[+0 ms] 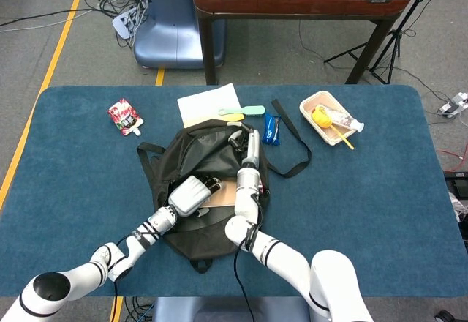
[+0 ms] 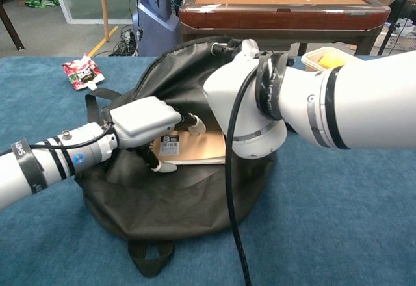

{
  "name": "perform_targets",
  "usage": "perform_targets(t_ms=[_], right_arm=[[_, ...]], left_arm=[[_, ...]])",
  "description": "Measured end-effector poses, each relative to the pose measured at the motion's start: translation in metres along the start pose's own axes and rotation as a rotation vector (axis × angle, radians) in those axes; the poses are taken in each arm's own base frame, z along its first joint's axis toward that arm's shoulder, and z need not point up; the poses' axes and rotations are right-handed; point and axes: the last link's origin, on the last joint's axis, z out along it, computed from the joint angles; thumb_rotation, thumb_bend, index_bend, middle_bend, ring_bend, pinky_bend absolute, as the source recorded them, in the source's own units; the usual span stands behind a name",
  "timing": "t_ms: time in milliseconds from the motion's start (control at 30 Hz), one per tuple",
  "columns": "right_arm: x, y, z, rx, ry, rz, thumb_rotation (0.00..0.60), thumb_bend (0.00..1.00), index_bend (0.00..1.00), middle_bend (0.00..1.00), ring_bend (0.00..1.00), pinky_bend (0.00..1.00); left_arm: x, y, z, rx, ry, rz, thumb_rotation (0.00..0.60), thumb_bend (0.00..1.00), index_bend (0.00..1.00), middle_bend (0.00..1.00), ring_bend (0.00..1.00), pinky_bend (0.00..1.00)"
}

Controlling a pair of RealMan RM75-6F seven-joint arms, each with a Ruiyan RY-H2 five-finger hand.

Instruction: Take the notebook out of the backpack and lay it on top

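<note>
One notebook [image 2: 198, 147] lies inside the open backpack [image 2: 188, 201], left hand [image 2: 143, 122] open at its edge.

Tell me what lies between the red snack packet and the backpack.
Only bare blue table, in the head view. The packet lies apart from the backpack, whose strap loops out toward it.

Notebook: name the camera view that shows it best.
The chest view: the notebook lies in the backpack opening, cover and label readable, left hand on its corner. The head view shows only a tan sliver between the arms.
</note>
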Motion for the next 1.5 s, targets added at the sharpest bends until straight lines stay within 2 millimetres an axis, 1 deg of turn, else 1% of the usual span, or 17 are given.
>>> perform_targets(t_ms=[200,367,633,967,1067,1167,1267,1500], right_arm=[[0.000,0.000,-0.001,-0.001,-0.001,0.003,0.600,0.94,0.60,0.35,0.28,0.32],[-0.002,0.001,-0.001,-0.010,-0.005,0.014,0.600,0.94,0.60,0.35,0.28,0.32],[-0.003,0.001,-0.002,-0.016,-0.005,0.024,0.600,0.94,0.60,0.35,0.28,0.32],[-0.003,0.001,-0.003,-0.020,-0.003,0.034,0.600,0.94,0.60,0.35,0.28,0.32],[-0.003,0.001,-0.002,-0.023,-0.002,0.037,0.600,0.94,0.60,0.35,0.28,0.32],[-0.003,0.001,-0.002,-0.026,-0.003,0.041,0.600,0.94,0.60,0.35,0.28,0.32],[-0.003,0.001,-0.002,-0.027,-0.003,0.043,0.600,0.94,0.60,0.35,0.28,0.32],[-0.003,0.001,-0.001,-0.029,0.001,0.048,0.600,0.92,0.60,0.35,0.28,0.32]], left_arm=[[0.000,0.003,-0.002,-0.005,0.004,0.013,0.600,0.19,0.20,0.26,0.30,0.39],[0.001,0.004,0.000,0.003,0.011,0.026,0.600,0.19,0.20,0.26,0.30,0.39],[-0.001,0.002,0.002,0.023,0.008,0.050,0.600,0.19,0.21,0.26,0.30,0.39],[-0.001,-0.005,0.001,0.049,0.023,0.067,0.600,0.20,0.25,0.26,0.31,0.41],[-0.001,-0.009,0.001,0.056,0.032,0.080,0.600,0.25,0.27,0.27,0.34,0.43],[-0.001,-0.011,0.001,0.064,0.039,0.090,0.600,0.27,0.29,0.28,0.36,0.46],[-0.002,-0.014,0.001,0.068,0.045,0.096,0.600,0.29,0.32,0.32,0.40,0.52],[0.005,-0.019,0.003,0.064,0.115,0.107,0.600,0.34,0.48,0.50,0.56,0.69]])
